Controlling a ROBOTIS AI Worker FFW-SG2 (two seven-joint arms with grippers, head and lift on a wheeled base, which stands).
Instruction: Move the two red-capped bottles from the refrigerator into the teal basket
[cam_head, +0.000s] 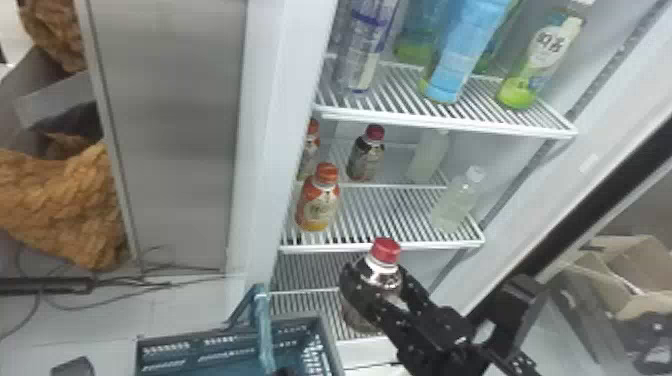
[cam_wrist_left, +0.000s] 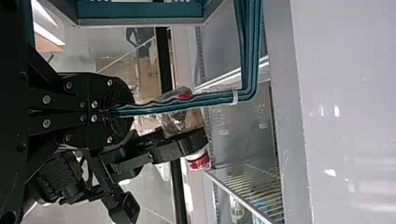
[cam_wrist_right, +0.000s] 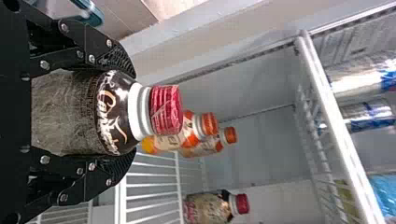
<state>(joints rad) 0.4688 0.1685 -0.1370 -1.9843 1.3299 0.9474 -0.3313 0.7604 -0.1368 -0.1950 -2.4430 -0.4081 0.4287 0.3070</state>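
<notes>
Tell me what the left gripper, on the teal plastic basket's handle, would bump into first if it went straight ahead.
Likely the dark, red-capped bottle held in the right gripper; it lies just beyond the left gripper and the handle. Depth is hard to judge, though.

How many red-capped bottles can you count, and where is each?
2: one in the right gripper, another on a refrigerator shelf, behind and right of the nearer orange-capped bottle. More could be hidden inside the basket.
</notes>
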